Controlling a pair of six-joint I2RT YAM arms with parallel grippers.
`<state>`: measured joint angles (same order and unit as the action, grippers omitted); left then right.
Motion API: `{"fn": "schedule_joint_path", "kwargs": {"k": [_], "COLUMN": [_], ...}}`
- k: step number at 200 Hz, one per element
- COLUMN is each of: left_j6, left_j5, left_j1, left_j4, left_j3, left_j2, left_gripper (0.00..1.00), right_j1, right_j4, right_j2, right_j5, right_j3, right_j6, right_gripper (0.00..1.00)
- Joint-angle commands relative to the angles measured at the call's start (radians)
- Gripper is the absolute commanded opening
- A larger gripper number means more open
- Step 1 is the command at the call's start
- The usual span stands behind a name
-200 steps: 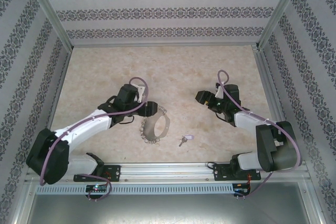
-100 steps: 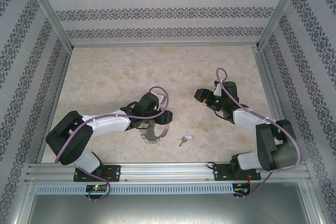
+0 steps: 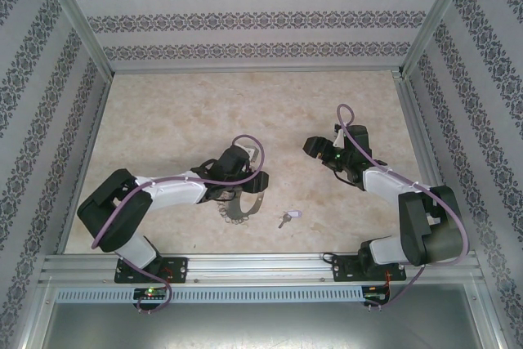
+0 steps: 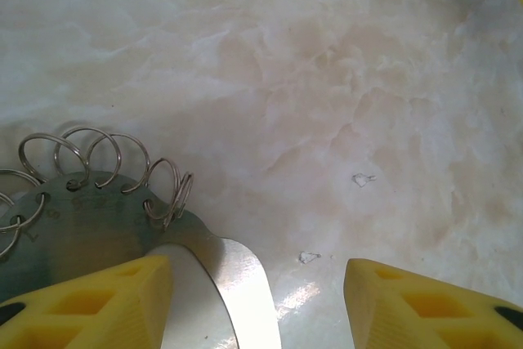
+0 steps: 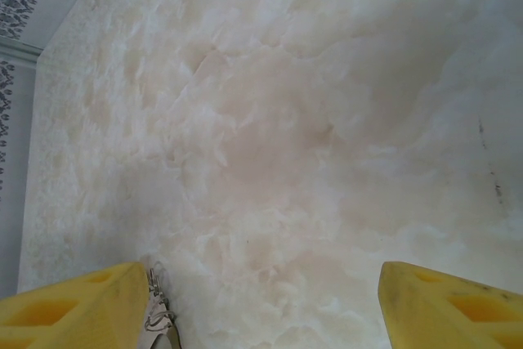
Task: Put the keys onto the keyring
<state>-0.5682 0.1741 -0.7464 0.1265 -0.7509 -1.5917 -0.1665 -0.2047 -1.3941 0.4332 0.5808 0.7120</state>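
Note:
The keyring [image 3: 239,208], a thin grey hoop fringed with small silvery rings, lies on the table at centre front. My left gripper [image 3: 252,186] is down over its far rim. In the left wrist view the hoop's shiny band [image 4: 237,284] rises between the yellow fingers [image 4: 98,304], close to the left one. A wide gap separates it from the right one, so the left gripper [image 4: 257,300] is open. The key [image 3: 285,219] with its pale tag lies just right of the hoop. My right gripper [image 3: 315,151] hovers open at right centre, nothing between its fingers [image 5: 458,304].
The pale marble-patterned table [image 3: 163,112] is walled by patterned panels on three sides, with a metal rail [image 3: 261,266] along the near edge. A few silvery rings of the hoop [image 5: 159,320] show beside my right gripper's left finger.
My left arm has swung right and dropped over the keyring, its jaws narrowing around the band. The right gripper has shifted only slightly. The key has stayed put.

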Motion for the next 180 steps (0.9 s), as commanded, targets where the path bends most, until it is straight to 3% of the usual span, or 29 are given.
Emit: {"fn": "schedule_joint_path", "kwargs": {"k": [1,180], "left_j6": [-0.021,0.033], "left_j5": [-0.019,-0.024], "left_j1": [-0.015,-0.018], "left_j4": [0.037,0.055], "left_j3": [0.013,-0.088], "left_j2": [-0.021,-0.132], "left_gripper": [0.57,0.57], "right_j1": [-0.008,-0.008], "right_j4": [0.009,-0.008], "right_j2": [0.017,-0.049], "right_j5": [-0.021,-0.022], "right_j3": [0.030,0.028], "right_j6": [-0.003,-0.021], "right_gripper": [0.75,0.75]}}
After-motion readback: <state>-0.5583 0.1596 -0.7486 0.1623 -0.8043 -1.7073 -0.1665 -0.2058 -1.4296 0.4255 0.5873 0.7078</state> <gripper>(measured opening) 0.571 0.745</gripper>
